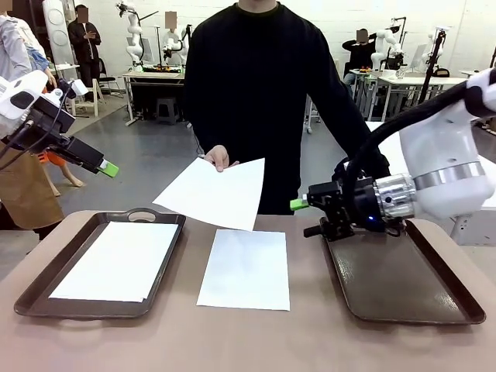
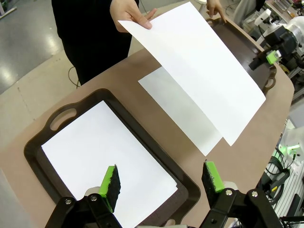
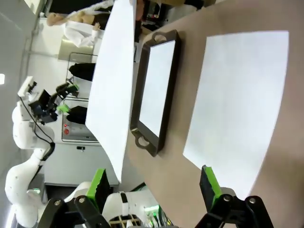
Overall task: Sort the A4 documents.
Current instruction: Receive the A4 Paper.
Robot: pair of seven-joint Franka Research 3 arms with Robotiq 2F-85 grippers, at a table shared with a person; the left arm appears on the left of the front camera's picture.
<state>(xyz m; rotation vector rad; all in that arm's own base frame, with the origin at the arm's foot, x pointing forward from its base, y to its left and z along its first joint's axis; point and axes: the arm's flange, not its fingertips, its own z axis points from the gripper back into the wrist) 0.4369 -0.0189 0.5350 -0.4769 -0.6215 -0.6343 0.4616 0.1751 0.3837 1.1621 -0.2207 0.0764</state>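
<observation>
When looking across from the robot's side, meet first a brown table (image 1: 248, 345), then a person (image 1: 263, 93) in a black top at its far edge. Next, two white arms: the right arm (image 1: 442, 155) reaching in low over the table's right part, the left arm (image 1: 23, 97) raised beyond the left edge. On the table, two dark brown trays with handles: the left tray (image 1: 85, 308) and the right tray (image 1: 403, 287), the latter under the right arm.

Several A4 documents (image 2: 190, 61), plain white. A small stack (image 1: 116, 260) flat inside the left tray, well within its rim. One sheet (image 1: 246, 267) flat on the table between the trays, touching neither. Another sheet (image 1: 213, 192) up in the air over the table's far middle, tilted, pinched at one corner by the person's hand (image 1: 219, 157), overhanging the far end of the sheet on the table.

Smaller still, the left gripper (image 2: 160, 172): spread wide with nothing between the green pads (image 2: 110, 183), held in the air by the table's left side, aimed down at the left tray. Then the right gripper (image 1: 299, 204): parted as wide, holding nothing, level above the far end of the right tray, tips turned toward the table's middle. Last, the person's other hand (image 2: 216, 7) at the far rim of the right tray.
</observation>
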